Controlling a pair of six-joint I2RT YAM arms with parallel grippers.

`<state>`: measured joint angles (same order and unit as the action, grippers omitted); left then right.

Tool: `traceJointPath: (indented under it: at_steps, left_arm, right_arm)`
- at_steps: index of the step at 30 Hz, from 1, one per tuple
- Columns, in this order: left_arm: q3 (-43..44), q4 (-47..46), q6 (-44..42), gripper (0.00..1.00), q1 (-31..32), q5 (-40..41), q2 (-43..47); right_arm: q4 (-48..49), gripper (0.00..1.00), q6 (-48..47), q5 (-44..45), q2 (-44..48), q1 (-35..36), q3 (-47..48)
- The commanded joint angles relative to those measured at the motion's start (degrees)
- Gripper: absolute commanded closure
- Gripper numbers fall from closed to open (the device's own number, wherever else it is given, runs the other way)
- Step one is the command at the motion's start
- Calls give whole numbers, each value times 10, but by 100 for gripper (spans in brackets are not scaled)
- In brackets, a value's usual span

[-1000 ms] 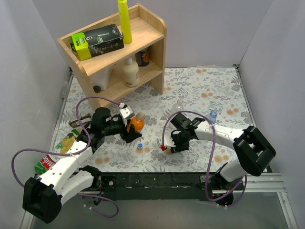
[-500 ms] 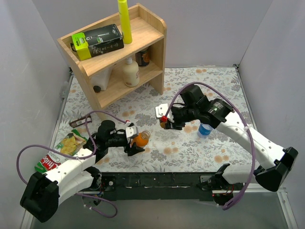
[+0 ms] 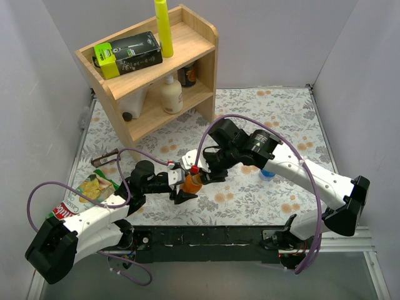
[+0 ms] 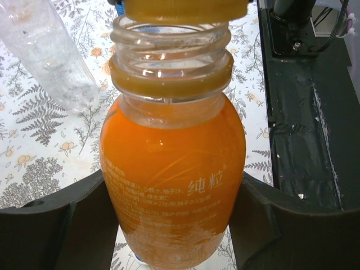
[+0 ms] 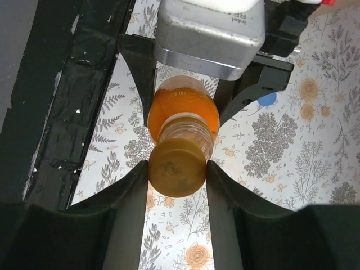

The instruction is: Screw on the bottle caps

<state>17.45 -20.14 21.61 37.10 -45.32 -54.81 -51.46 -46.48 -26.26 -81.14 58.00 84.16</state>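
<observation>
Top external: my left end effector [image 3: 185, 189] and my right end effector [image 3: 203, 173] meet at 1 orange bottle [image 3: 193, 184].
Left wrist: left fingers [image 4: 50, 225] clamp the bottle's body.
Right wrist: right fingers [image 5: 132, 208] pinch 1 orange-brown cap [image 5: 176, 167], directly over the bottle's mouth.

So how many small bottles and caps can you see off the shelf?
Bottles: 3 (orange bottle, clear bottle, blue-labelled bottle)
Caps in view: 2 (orange-brown cap, blue cap)
Total: 5
</observation>
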Motion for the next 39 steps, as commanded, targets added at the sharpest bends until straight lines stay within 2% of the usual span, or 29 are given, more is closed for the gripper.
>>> traceJointPath:
  at_steps: [1,16,24,30,34,39]
  left_arm:
    - [-1,-40,1,100,6,1,23]
    - [-8,-59,18,100,6,-3,22]
    - [-12,-61,-70,100,6,11,33]
    - [0,-63,-87,100,6,-1,24]
    - [8,-91,-39,100,6,31,12]
    - [18,-135,36,100,6,88,-5]
  right_arm:
    - [-13,66,-10,14,-3,9,32]
    - [46,66,-5,71,-2,41,14]
    - [5,64,-27,49,-21,40,21]
    - [-9,64,-56,58,-26,41,15]
    - [2,64,-56,67,-21,40,-4]
    - [10,66,17,71,-24,41,-11]
